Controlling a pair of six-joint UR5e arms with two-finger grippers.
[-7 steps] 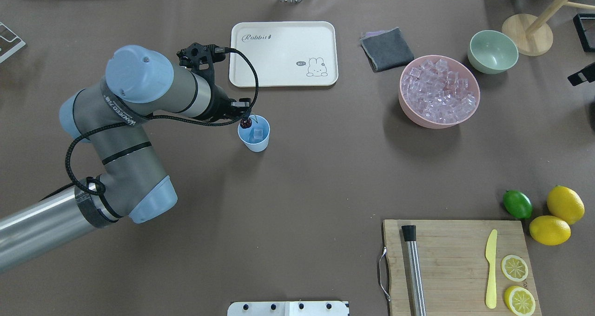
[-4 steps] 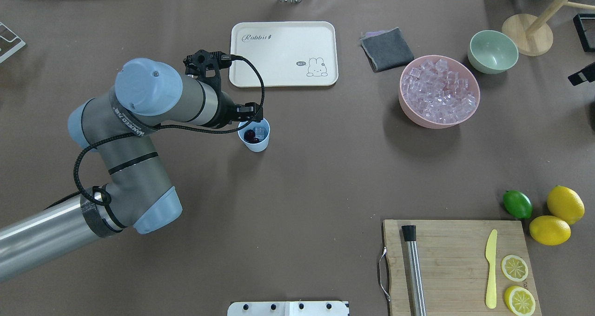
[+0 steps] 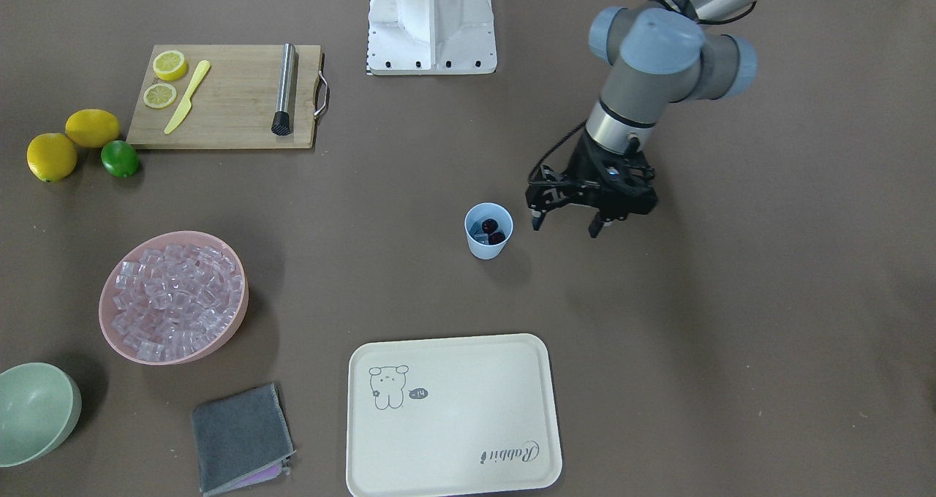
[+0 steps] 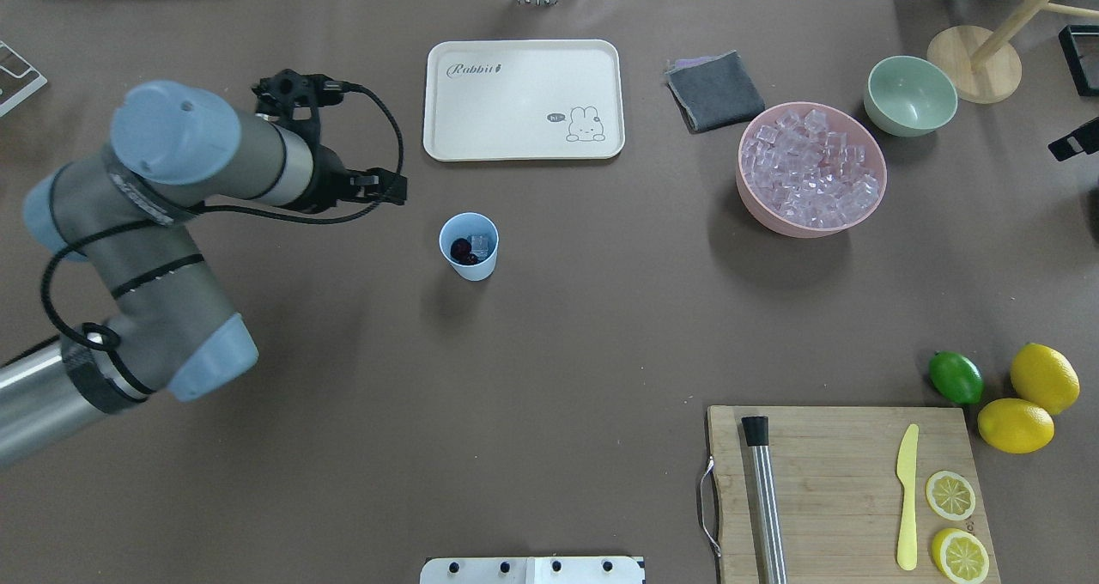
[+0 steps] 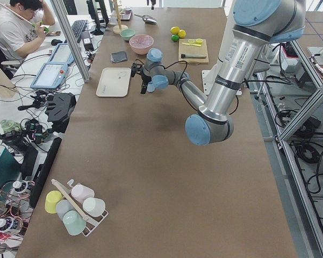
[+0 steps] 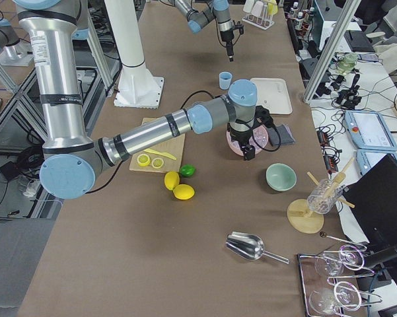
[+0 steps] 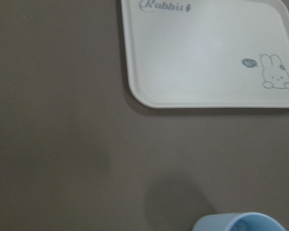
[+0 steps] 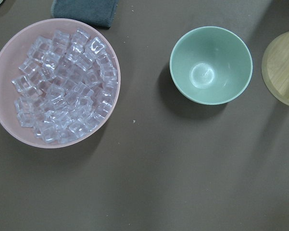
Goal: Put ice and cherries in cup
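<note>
Left fingers [image 3: 595,226] spread wide, nothing between them, touching nothing. They hang well above the worktop [image 3: 731,336], close beside the cup [image 3: 488,247], on the side away from the pink bowl [image 3: 179,358].

The cup stands upright near the middle of the brown worktop. In it lie the cherries [image 3: 491,228], dark and glossy, with one cube of ice [image 4: 481,242] against them. The rest of the cubes are heaped in the pink bowl, well apart from the cup. The cream tray [image 3: 453,416] lies bare near the cup.

Right fingers [image 6: 248,152]: only the camera at the right end catches them, high over the pink bowl, and I cannot tell how far apart they are.

My left wrist camera shows the tray's corner and just the cup's blue rim at the bottom edge. My right wrist camera looks straight down on the pink bowl and the green bowl [image 8: 211,65] beside it. The left-end view adds a person [image 5: 19,29] seated at a side desk.
</note>
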